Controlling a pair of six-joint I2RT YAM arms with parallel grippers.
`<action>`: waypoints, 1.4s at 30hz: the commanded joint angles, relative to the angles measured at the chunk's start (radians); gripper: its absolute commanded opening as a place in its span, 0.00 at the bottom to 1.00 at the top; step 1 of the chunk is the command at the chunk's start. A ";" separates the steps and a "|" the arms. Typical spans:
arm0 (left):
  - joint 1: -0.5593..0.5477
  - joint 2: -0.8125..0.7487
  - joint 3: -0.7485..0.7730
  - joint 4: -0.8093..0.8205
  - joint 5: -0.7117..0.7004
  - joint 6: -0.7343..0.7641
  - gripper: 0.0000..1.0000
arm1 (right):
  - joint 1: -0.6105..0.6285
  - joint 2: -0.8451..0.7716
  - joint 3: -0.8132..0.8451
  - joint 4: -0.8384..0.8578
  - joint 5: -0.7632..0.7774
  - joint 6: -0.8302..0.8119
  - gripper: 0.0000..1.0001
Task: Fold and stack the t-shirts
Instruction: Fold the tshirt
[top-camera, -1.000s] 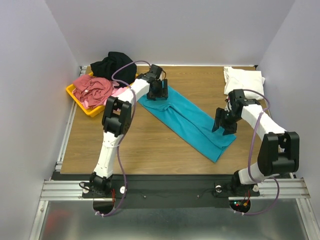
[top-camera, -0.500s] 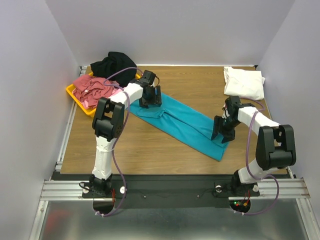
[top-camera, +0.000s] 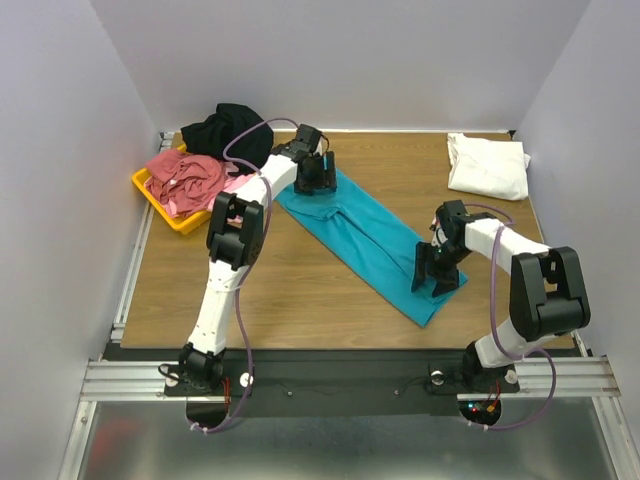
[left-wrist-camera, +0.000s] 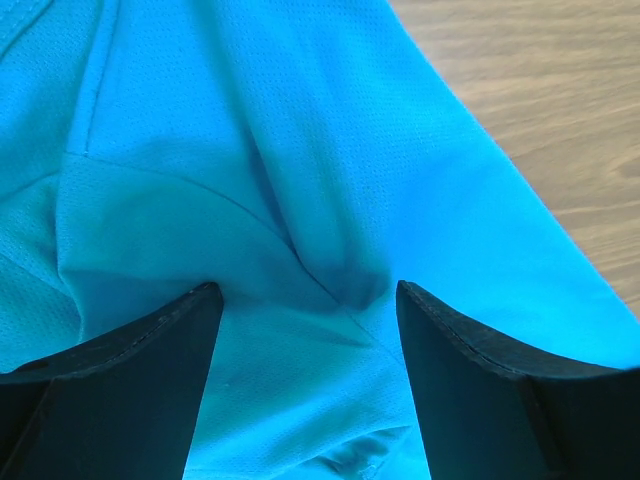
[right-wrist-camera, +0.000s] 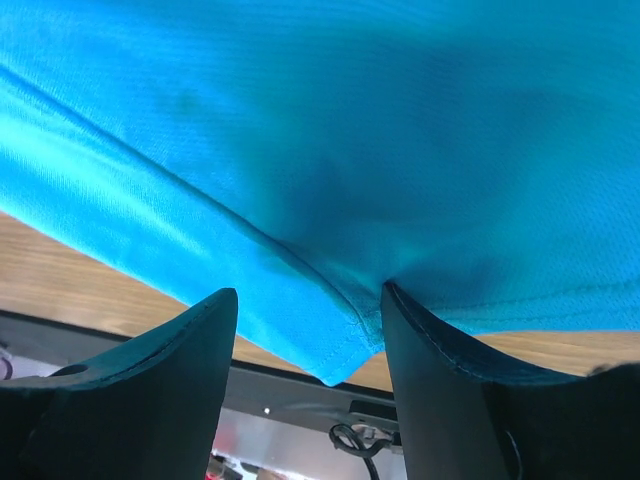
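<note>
Both jaws apart, on teal t-shirt (top-camera: 368, 236)

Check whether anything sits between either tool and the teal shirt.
Nothing visible does. The left tool is down at the far end of the teal shirt, the right tool at its near end. Only teal cloth shows between the left tool's open fingers.

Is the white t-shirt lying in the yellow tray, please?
No, the white t-shirt lies on the table at the far right, across from the yellow tray.
</note>
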 joint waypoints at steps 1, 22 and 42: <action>-0.006 0.054 0.067 0.005 0.092 0.012 0.82 | 0.025 0.008 -0.001 -0.010 -0.047 0.003 0.65; -0.012 -0.210 -0.030 0.115 0.080 -0.098 0.84 | 0.138 -0.008 0.324 -0.091 0.053 -0.028 0.65; -0.011 -0.112 -0.196 0.103 0.072 -0.040 0.84 | 0.138 0.081 0.094 0.062 -0.039 -0.034 0.65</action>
